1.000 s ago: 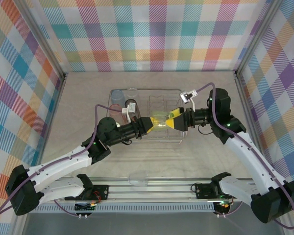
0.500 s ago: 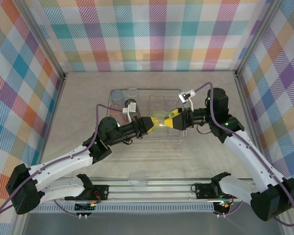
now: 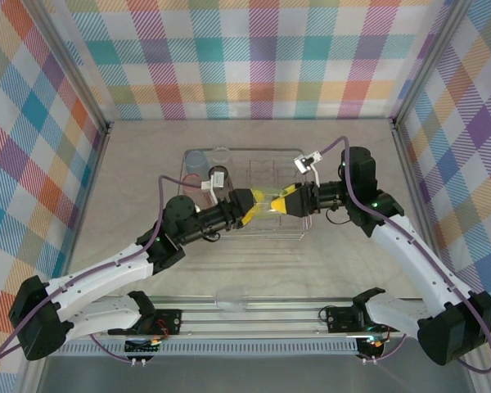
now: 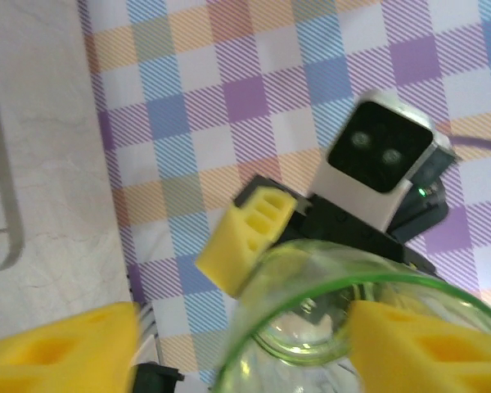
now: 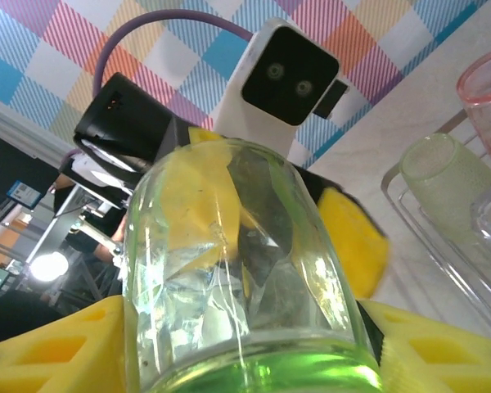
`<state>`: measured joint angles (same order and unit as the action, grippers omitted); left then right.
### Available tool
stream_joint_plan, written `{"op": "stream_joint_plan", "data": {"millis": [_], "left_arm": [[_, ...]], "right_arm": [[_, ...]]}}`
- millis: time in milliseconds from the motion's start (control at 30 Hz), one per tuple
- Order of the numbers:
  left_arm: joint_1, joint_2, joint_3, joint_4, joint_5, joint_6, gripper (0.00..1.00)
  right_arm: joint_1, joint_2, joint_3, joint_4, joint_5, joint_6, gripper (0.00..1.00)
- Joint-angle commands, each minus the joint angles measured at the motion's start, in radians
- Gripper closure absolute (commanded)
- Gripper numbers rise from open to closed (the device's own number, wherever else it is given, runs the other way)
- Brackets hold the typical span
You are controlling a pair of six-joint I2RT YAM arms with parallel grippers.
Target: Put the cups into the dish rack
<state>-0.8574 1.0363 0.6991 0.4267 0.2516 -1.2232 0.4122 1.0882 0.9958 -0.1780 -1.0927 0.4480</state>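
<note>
The cup [image 3: 268, 206], clear with a green tint, lies level above the middle of the dish rack [image 3: 262, 150]. Its long axis runs left-right, mouth toward the left gripper [image 3: 253, 208], whose fingers stand apart. The right gripper [image 3: 283, 203] is clamped on it.

I see white arm links [image 3: 98, 278] with black joints [image 3: 180, 214], a purple cable [image 5: 172, 15] along each, and yellow pincer fingers [image 4: 245, 233], seemingly hollow-ribbed.
</note>
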Motion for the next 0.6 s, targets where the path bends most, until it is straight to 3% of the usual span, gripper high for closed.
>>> {"op": "stream_joint_plan", "data": {"millis": [0, 67, 233, 400, 467, 567], "left_arm": [[0.008, -0.054, -0.013, -0.024, -0.047, -0.006, 0.05], [0.009, -0.077, -0.019, -0.060, -0.074, -0.001, 0.00], [0.009, -0.152, -0.025, -0.217, -0.190, 0.011, 0.00], [0.008, -0.233, 0.031, -0.607, -0.391, 0.025, 0.00], [0.008, -0.236, 0.078, -0.802, -0.469, 0.030, 0.00], [0.009, -0.226, 0.126, -0.954, -0.538, 0.064, 0.00]], "right_arm": [[0.004, 0.001, 0.043, -0.066, 0.043, -0.063, 0.76], [0.002, 0.001, 0.056, -0.109, 0.060, -0.087, 0.78], [-0.009, 0.005, 0.085, -0.220, 0.151, -0.132, 0.92], [-0.032, 0.039, 0.130, -0.359, 0.296, -0.171, 0.99], [-0.038, 0.067, 0.167, -0.435, 0.397, -0.186, 1.00], [-0.047, 0.137, 0.254, -0.577, 0.559, -0.218, 1.00]]}}
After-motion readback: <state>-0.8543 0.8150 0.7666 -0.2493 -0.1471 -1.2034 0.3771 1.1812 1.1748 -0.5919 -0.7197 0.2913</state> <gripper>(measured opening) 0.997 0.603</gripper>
